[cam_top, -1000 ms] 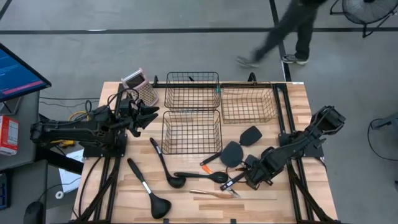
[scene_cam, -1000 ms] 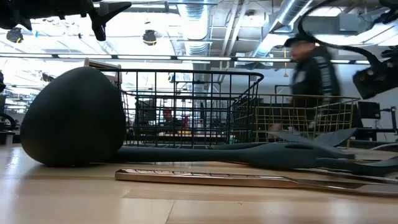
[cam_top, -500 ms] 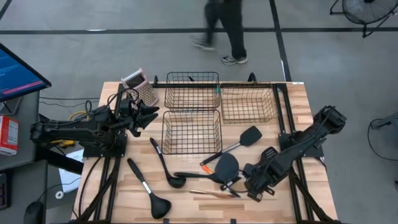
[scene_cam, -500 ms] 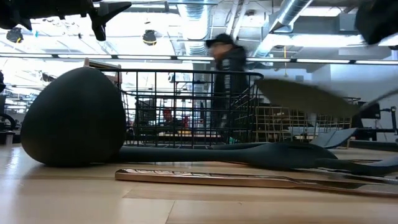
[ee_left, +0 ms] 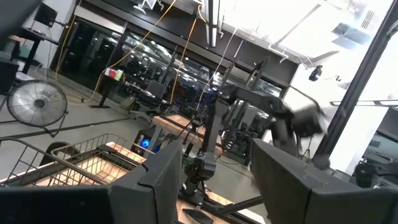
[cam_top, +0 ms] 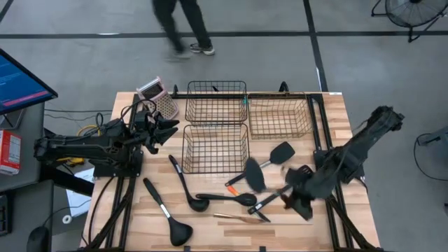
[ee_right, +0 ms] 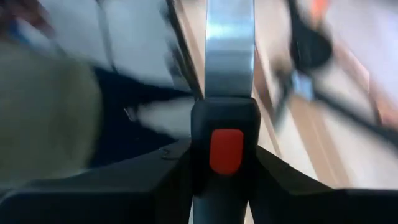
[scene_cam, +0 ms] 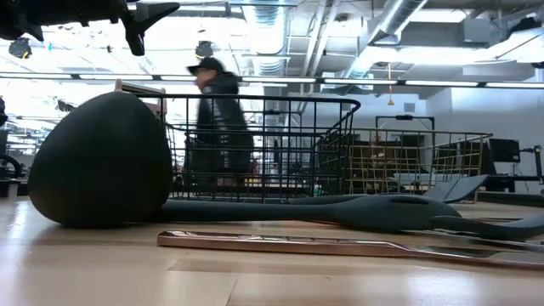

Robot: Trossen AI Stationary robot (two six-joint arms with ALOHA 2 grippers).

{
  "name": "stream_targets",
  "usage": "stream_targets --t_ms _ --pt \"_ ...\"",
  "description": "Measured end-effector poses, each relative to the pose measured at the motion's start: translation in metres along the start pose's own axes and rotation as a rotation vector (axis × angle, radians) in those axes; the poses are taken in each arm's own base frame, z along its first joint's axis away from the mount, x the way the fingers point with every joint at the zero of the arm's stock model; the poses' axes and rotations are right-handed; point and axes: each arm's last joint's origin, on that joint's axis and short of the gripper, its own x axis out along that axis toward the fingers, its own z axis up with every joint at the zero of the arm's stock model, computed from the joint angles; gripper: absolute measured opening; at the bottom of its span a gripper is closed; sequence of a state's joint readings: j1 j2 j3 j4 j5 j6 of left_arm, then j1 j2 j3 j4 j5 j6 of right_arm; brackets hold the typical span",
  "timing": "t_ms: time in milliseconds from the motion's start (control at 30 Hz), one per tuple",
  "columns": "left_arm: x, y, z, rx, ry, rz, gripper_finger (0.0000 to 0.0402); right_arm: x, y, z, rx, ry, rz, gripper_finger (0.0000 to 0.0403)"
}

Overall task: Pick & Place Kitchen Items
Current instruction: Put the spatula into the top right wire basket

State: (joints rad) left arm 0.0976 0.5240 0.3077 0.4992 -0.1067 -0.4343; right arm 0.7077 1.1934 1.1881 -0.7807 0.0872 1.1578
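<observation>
My right gripper (cam_top: 292, 190) is raised over the table's right part and is shut on a black round-headed spatula (cam_top: 253, 175), which sticks out toward the table's left. My left gripper (cam_top: 168, 129) hangs open and empty above the far left, beside the grater; its two fingers stand apart in the left wrist view (ee_left: 217, 180). On the table lie two black ladles (cam_top: 175, 225) (cam_top: 187, 187), a black spoon (cam_top: 227, 199), two black turners (cam_top: 276, 154), an orange-handled piece (cam_top: 234, 183) and a thin copper piece (cam_top: 241, 218). The held spatula is out of the low view. My right gripper pinches the spatula's black handle (ee_right: 225, 121), the part with a red spot, between its two fingers (ee_right: 149, 186). The metal shaft (ee_right: 230, 50) runs on forward, in line with the fingers. The spatula is lifted clear of the table, its head (cam_top: 253, 175) tipped.
Two black wire baskets (cam_top: 215, 101) (cam_top: 215, 148) and a gold wire basket (cam_top: 278, 115) stand at the far middle. A pink-topped grater (cam_top: 157, 94) stands at the far left. A person (cam_top: 180, 24) walks on the floor beyond the table.
My right gripper has risen and drawn a little toward the table's right edge, still shut on the spatula. The spatula has come up off the table and its head has tipped. A person has walked leftward behind the table.
</observation>
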Motion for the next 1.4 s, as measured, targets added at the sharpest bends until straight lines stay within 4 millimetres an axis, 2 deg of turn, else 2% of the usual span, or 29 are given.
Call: stream_targets --t_ms 200,400,533,733,867,1033,1200,1400 --pt "0.0 0.0 0.0 0.0 0.0 0.0 0.0175 -0.053 0.003 0.026 -0.124 -0.429 0.156 0.01" --pt "0.0 0.0 0.0 0.0 -0.001 0.0 0.0175 -0.096 0.004 0.041 -0.293 -0.705 0.253 0.01" --pt "0.0 0.0 0.0 0.0 0.0 0.0 0.0175 -0.112 0.003 0.045 -0.369 -0.803 0.271 0.0101" --pt "0.0 0.0 0.0 0.0 -0.002 -0.001 0.0175 -0.116 -0.002 0.05 -0.416 -0.845 0.228 0.0102" --pt "0.0 0.0 0.0 -0.001 -0.004 -0.002 0.0175 -0.119 -0.01 0.06 -0.366 -0.92 0.133 0.0102" --pt "0.0 0.0 0.001 -0.001 -0.007 -0.003 0.0175 -0.138 -0.032 0.078 -0.278 -0.999 -0.113 0.0102" --pt "0.0 -0.001 0.001 -0.002 -0.013 -0.006 0.0175 -0.156 -0.054 0.094 -0.203 -0.98 -0.372 0.0102" --pt "0.0 -0.001 0.002 -0.002 -0.016 -0.007 0.0175 -0.162 -0.075 0.117 -0.201 -0.826 -0.641 0.0102"
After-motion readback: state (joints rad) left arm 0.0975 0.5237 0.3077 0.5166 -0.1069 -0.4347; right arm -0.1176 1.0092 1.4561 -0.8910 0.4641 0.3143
